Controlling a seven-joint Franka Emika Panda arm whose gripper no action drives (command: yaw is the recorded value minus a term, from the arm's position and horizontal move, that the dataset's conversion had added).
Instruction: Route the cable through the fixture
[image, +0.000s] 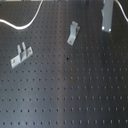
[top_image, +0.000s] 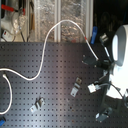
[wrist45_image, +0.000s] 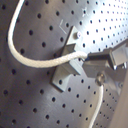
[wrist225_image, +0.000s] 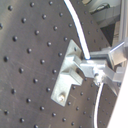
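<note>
The cable (wrist45_image: 30, 59) is a thin white cord. In both wrist views it curves in over the black perforated board and meets a metal bracket fixture (wrist45_image: 66, 62) at its slot. My gripper (wrist45_image: 86, 59) is right at that bracket, shut on the cable (wrist225_image: 80, 35) beside the fixture (wrist225_image: 69, 72). A further length of cord hangs below the fingers (wrist225_image: 102, 62). In the second exterior view the cable (top_image: 47, 42) arches from that view's left to the gripper (top_image: 94, 59). In the first exterior view the gripper (image: 106, 20) is at the top right.
Other metal brackets stand on the board: two in the first exterior view (image: 21, 54) (image: 73, 32) and three in the second exterior view (top_image: 76, 88) (top_image: 37, 105) (top_image: 103, 114). The white robot arm (top_image: 119, 55) fills the second exterior view's right. Clutter lies behind the board (top_image: 15, 17).
</note>
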